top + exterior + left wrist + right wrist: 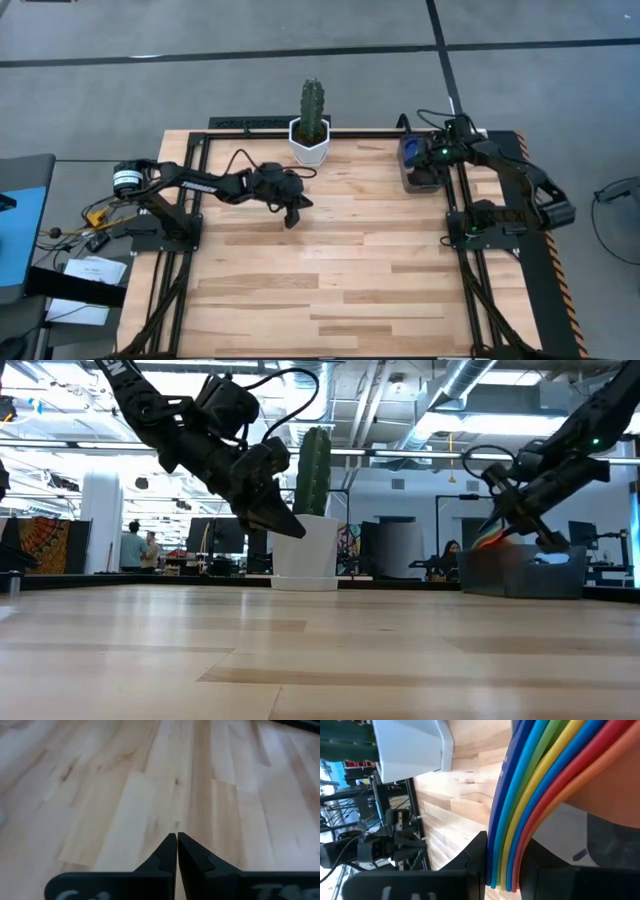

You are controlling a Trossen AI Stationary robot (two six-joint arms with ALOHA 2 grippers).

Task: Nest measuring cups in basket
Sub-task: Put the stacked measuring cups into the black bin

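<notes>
Measuring cups (540, 785), nested into one stack with their flat handles fanned in blue, green, yellow, red and orange bands, were clamped between the fingers of the right hand (502, 870); from above, that right hand (432, 152) sat over the basket (420, 178) at the far right edge of the table (330, 280), with a blue cup just showing inside the bin; the left hand (291, 213) hovered over bare wood near the table's middle left, just in front of the white pot (310, 146) holding the cactus (313, 105); at table height, the left hand (270, 510) hung pointed down and clear of the wood in front of the white pot (305, 555), fingers together; the right hand (520, 510) reached down at a slant to the grey basket (525, 572), and the coloured handles of the measuring cups (490, 536) showed at the basket's rim; people stood in the room behind; through the left wrist, the two dark fingers (167, 852) were pressed tip to tip with nothing between them above the plank surface; through the right wrist, the gripped handles filled the foreground, with the white pot (412, 745) and the left arm beyond.
</notes>
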